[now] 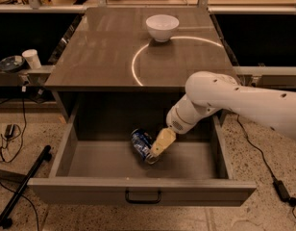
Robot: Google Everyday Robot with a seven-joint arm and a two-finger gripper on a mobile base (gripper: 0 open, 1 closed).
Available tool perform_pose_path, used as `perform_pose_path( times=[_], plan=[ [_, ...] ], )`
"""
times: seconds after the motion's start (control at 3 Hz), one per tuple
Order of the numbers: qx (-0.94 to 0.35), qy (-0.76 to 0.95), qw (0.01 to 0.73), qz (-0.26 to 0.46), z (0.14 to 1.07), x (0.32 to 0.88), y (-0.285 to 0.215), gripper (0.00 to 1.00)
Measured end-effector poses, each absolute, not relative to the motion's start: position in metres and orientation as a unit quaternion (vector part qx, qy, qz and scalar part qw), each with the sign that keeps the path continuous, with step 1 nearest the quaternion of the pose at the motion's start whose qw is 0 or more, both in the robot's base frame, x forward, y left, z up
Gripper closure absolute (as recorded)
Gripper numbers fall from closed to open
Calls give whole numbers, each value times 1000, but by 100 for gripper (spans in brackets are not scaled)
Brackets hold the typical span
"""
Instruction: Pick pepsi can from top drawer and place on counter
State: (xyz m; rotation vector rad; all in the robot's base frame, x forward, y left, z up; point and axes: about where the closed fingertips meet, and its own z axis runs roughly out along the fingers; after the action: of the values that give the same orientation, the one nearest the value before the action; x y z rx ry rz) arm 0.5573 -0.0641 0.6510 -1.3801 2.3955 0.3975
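Observation:
The pepsi can (140, 143), blue with white markings, lies tilted in the middle of the open top drawer (90, 163). My gripper (156, 152) reaches down into the drawer from the right on a white arm (234, 102). Its tan tip touches the can's right side and lower end. The drawer's dark pull handle (142, 197) sits on the front panel. The counter (104, 52) above is glossy grey-brown with a bright curved light reflection.
A white bowl (162, 27) stands at the back of the counter. A side shelf on the left holds a white cup (31, 58) and a dark dish (11, 63). A black pole (23, 186) and cables lie on the floor at the left.

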Motion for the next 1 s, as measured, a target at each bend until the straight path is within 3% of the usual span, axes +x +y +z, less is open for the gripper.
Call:
perform_pose_path(
  times=[0.67,1.0],
  plan=[
    [-465,860,170,119,650,561,-66,0],
    [-452,872,182,31,657,569,-82,0]
  ],
)
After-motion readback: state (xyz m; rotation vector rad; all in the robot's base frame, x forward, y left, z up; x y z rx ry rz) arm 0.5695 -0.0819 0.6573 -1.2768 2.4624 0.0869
